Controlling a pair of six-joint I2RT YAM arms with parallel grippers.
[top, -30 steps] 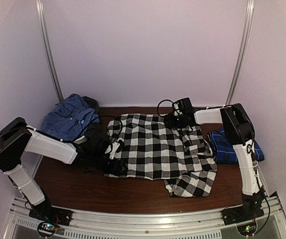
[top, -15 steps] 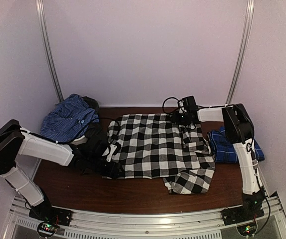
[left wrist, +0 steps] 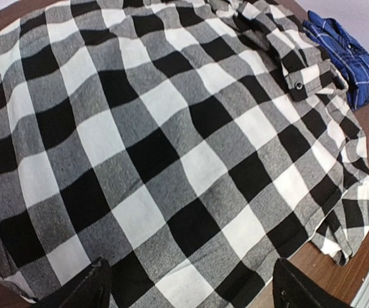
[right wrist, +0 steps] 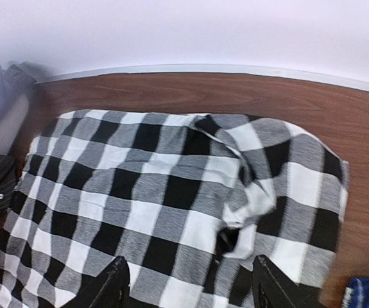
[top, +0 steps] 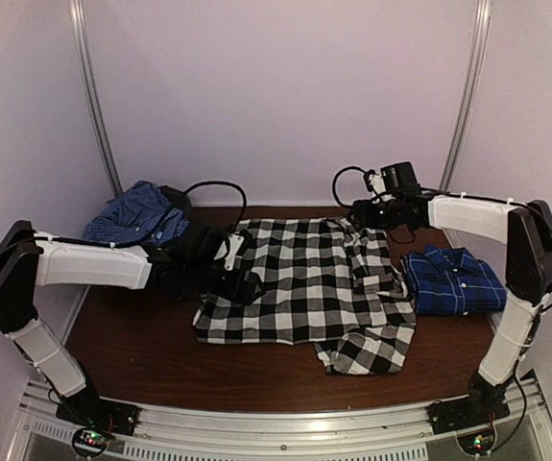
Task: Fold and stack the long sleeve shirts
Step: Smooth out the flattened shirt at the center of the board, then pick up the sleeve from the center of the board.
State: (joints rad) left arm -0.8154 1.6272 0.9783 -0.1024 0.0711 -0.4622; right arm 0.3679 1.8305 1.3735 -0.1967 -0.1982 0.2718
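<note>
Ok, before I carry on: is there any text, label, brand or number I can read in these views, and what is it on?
No text can be read in any view.
black-and-white check shirt: only the check pattern, no tag showing.
folded blue shirt: no label showing.
circuit boards at the arm bases: only small lights; any print is too small to read.

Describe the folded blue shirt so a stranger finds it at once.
Start at the brown table and go to its right edge, beside the spread check shirt. The folded blue shirt there lies flat and squared, unlike the crumpled blue shirt at the back left.
</note>
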